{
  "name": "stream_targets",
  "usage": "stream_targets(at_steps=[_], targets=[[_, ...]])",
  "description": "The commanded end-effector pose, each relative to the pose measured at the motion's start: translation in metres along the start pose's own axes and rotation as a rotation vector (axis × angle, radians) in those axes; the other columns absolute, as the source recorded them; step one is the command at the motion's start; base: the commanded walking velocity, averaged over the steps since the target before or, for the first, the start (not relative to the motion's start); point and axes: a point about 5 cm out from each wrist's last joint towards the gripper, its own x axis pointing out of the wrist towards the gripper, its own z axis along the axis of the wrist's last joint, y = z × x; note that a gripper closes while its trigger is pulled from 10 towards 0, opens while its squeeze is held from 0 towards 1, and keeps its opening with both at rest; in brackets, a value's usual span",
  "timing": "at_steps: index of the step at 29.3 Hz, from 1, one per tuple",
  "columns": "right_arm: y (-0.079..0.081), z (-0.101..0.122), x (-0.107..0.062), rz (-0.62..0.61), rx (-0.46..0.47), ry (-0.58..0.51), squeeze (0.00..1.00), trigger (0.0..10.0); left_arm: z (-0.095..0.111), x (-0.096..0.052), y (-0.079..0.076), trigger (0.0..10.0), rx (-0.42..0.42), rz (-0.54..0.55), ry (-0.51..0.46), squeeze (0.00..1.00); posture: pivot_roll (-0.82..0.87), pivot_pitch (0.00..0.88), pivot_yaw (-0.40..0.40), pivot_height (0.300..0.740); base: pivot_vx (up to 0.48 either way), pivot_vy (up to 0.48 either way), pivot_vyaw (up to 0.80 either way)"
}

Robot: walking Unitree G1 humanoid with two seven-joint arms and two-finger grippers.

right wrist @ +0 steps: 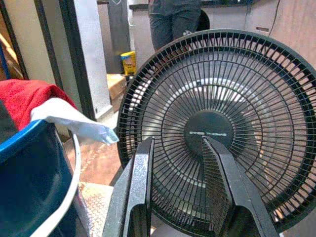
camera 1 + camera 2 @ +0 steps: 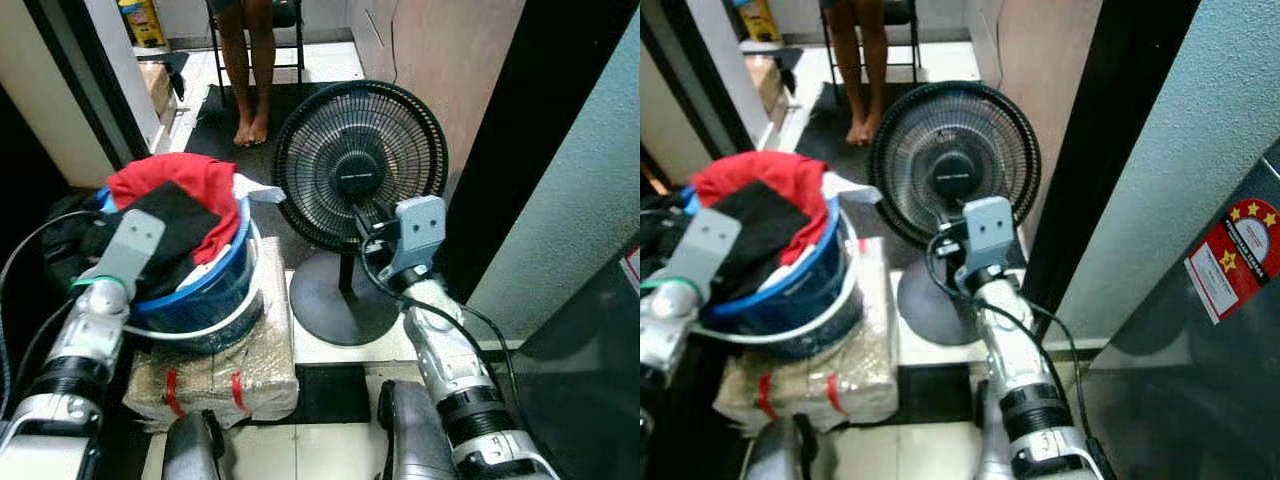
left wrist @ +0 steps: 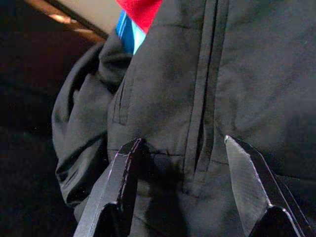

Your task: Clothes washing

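A blue bucket [image 2: 215, 285] with a white handle stands on a plastic-wrapped bundle [image 2: 262, 350] and is heaped with clothes. A red garment [image 2: 175, 180] lies on top, a black garment [image 2: 165, 235] in front of it, and a white piece [image 1: 74, 121] hangs over the rim. My left gripper [image 3: 182, 163] is open, right up against the black garment [image 3: 222, 74], one finger on each side of a seam fold. My right gripper [image 1: 175, 148] is open in the air, pointing at the black fan [image 1: 217, 123], with nothing between its fingers.
The standing fan [image 2: 355, 165] on its round base is just right of the bucket. A person [image 2: 248, 70] stands in front of a chair at the back. More dark clothing [image 2: 65, 235] lies left of the bucket. An appliance with a red star sticker [image 2: 1228, 262] stands at the right.
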Motion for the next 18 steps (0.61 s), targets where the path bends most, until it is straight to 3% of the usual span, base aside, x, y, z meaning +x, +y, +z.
stream_targets(at_steps=[1,4,5,7,10,16,17,18], targets=[[0.005,-0.002,-0.001,0.011,0.007,0.001,0.00,10.0,-0.047,-0.005,-0.005,10.0,0.058,-0.027,0.169,0.00,0.03,0.016,0.033,0.395,0.000,0.000,0.00],[0.005,-0.002,-0.001,0.011,0.007,0.001,0.00,10.0,-0.048,-0.006,-0.005,10.0,0.066,-0.024,0.169,0.00,0.03,0.017,0.033,0.395,0.000,0.000,0.00],[0.005,-0.002,-0.001,0.013,0.008,0.001,0.00,10.0,-0.057,-0.007,-0.001,10.0,0.147,-0.011,0.170,0.00,0.03,0.020,0.033,0.395,0.000,0.000,0.00],[0.005,-0.002,-0.001,0.013,0.008,0.001,0.00,10.0,-0.059,-0.007,0.000,10.0,0.168,-0.007,0.171,0.00,0.03,0.020,0.033,0.395,0.000,0.000,0.00],[0.004,-0.002,-0.002,0.011,0.006,0.003,0.00,10.0,-0.078,-0.016,-0.005,10.0,0.290,-0.078,0.176,0.00,0.02,0.026,0.033,0.395,0.000,0.000,0.00],[0.003,-0.002,-0.002,0.010,0.005,0.004,0.00,10.0,-0.081,-0.019,-0.007,10.0,0.291,-0.095,0.177,0.00,0.02,0.027,0.033,0.395,0.000,0.000,0.00],[0.003,-0.002,-0.002,0.010,0.005,0.004,0.00,10.0,-0.081,-0.020,-0.010,0.4,0.285,-0.102,0.173,0.00,0.02,0.028,0.031,0.395,0.000,0.000,0.00],[0.003,-0.002,-0.002,0.010,0.005,0.004,0.00,10.0,-0.081,-0.020,-0.010,0.4,0.285,-0.102,0.173,0.00,0.02,0.028,0.031,0.395,0.000,0.000,0.00]])
